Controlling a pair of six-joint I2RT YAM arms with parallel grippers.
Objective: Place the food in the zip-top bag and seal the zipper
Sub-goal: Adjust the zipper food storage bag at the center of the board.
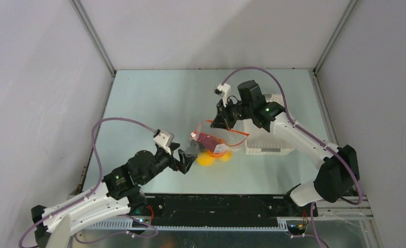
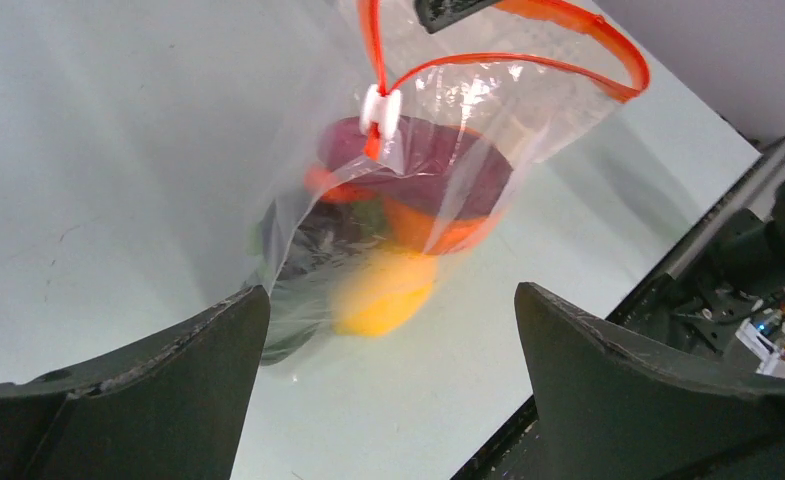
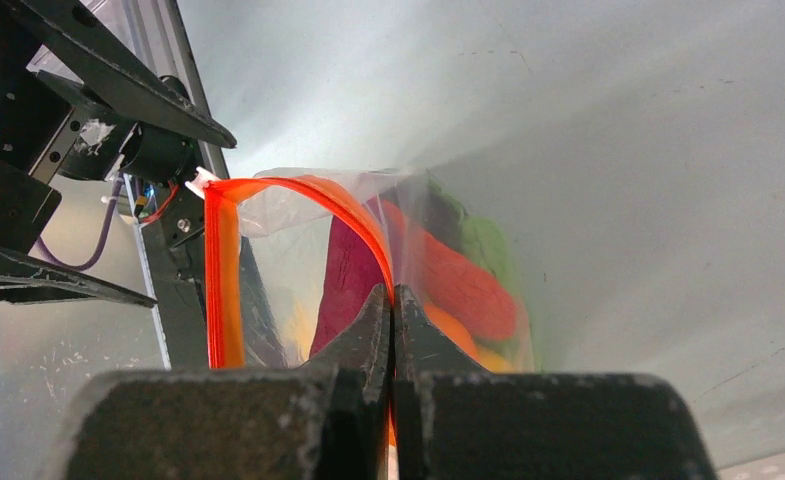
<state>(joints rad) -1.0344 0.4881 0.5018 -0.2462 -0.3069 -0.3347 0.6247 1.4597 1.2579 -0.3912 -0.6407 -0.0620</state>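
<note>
My right gripper (image 1: 219, 123) is shut on the orange-red zipper (image 3: 298, 195) and holds up the clear zip-top bag (image 1: 221, 140) by its open mouth edge. The food is inside: a purple piece (image 2: 418, 160), an orange (image 2: 433, 228), a red chili (image 3: 460, 282), a green piece (image 3: 485, 245), a dark-green piece (image 2: 308, 240) and a yellow lemon (image 2: 383, 295) at the bottom. The white slider (image 2: 380, 110) sits at one end of the zipper. My left gripper (image 1: 189, 157) is open and empty. It is just left of the bag's lower part, with its fingers (image 2: 168, 385) wide apart.
A white slotted basket (image 1: 267, 143) stands right of the bag, partly under my right arm. Grey walls with metal posts close in the table. The black base rail (image 1: 216, 204) runs along the near edge.
</note>
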